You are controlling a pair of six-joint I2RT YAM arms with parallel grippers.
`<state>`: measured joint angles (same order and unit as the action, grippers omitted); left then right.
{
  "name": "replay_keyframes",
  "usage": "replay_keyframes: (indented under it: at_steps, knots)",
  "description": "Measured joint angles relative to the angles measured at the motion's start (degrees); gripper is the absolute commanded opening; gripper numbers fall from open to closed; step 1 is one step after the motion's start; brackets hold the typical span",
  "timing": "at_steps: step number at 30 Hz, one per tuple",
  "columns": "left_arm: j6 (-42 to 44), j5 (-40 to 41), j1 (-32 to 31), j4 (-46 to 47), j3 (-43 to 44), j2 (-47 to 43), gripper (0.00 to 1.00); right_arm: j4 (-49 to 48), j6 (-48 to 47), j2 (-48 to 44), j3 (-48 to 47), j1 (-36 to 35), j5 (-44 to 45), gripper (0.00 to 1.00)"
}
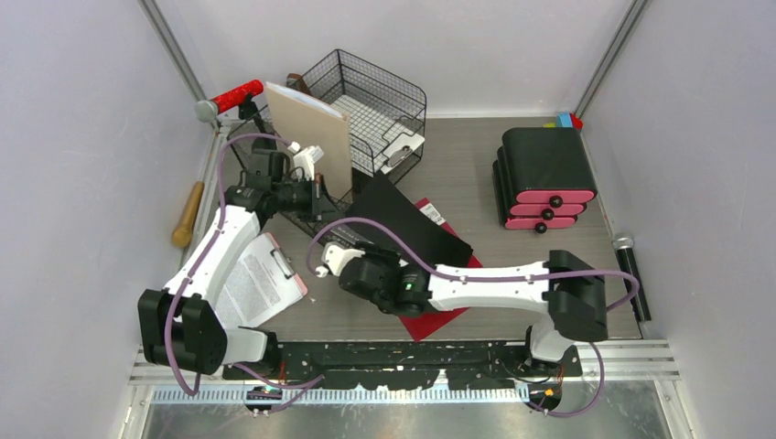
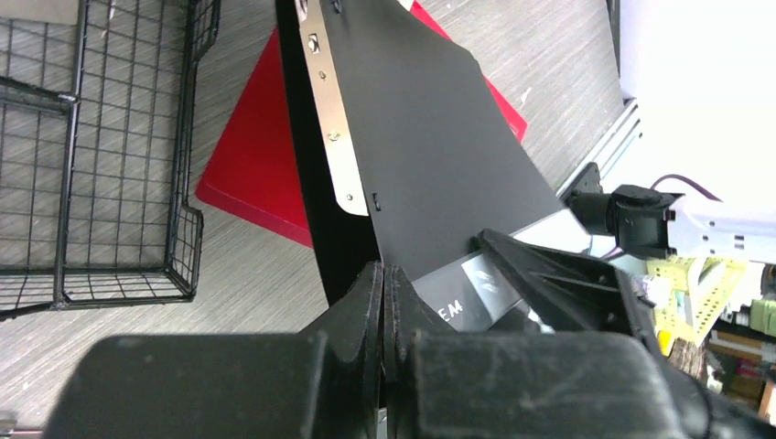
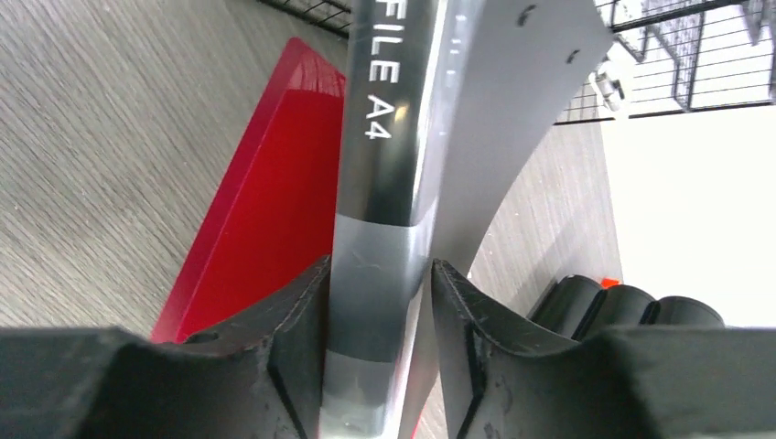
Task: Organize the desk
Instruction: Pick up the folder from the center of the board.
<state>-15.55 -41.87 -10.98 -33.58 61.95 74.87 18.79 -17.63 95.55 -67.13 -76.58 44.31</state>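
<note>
Risk of buckling black folder (image 1: 421, 219) through opposed pulls: left fingers (image 2: 361, 302) pinched on its cover, right fingers (image 3: 293, 320) clamped round its spine.

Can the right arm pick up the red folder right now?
Probably not yet. The right pincer is clamped on the black file at its spine, and that file covers most of the red folder; it would have to put the file aside first.
</note>
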Motion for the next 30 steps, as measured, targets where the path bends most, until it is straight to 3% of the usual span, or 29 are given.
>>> replay_keyframes:
  at_steps: [3,6,11,14,16,20,24,30]
  knots:
    - [1.9,-1.4,0.0,-1.0,1.3,0.0,0.02,0.8,-1.0,-3.9,0.1,0.5,-0.8,0.36]
    - [3.9,-2.9,0.0,-1.6,3.0,0.1,0.13,1.6,-2.4,-8.0,0.1,1.4,-2.1,0.28]
    - [7.6,-5.3,-0.2,-2.4,6.0,0.1,0.50,3.3,-5.1,-13.6,0.2,3.6,-4.3,0.02]
    - [9.9,-5.6,0.2,-2.4,8.5,0.0,0.80,5.4,-6.4,-16.5,0.2,5.7,-5.3,0.00]
    - [10.8,-5.6,0.4,-3.0,9.8,-0.7,0.91,6.9,-6.9,-19.5,0.3,7.6,-5.7,0.00]
    - [11.8,-4.6,0.1,-4.0,10.4,-4.4,0.99,7.2,-7.1,-23.8,-1.3,11.8,-5.7,0.01]
    - [12.4,-3.2,0.1,-3.2,10.8,-8.7,1.00,9.5,-6.4,-24.7,-4.2,15.2,-8.1,0.01]
    - [9.8,-4.1,0.1,3.4,7.3,-12.2,1.00,17.3,-1.6,-25.5,-12.8,20.2,-19.4,0.01]
